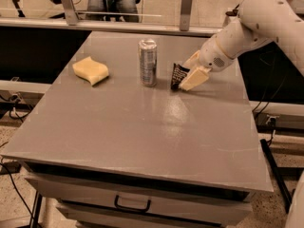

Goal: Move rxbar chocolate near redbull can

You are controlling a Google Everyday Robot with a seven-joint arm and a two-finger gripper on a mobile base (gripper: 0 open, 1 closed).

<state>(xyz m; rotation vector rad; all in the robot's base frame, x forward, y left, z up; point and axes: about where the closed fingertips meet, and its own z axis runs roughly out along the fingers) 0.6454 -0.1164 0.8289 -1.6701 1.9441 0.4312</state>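
The redbull can [147, 62] stands upright on the grey table [142, 127], near the middle of its far half. The rxbar chocolate [178, 76], black wrapper with white text, is on edge just right of the can, its lower end at the table top. My gripper [189, 75] is opening around the bar, with cream fingers [194, 78] on either side, and my white arm [256, 25] reaches in from the upper right. A small gap separates the bar from the can.
A yellow wavy sponge [90, 70] lies on the table left of the can. A rail with metal posts [186, 8] runs behind the table. A drawer with a handle [133, 204] is under the front edge.
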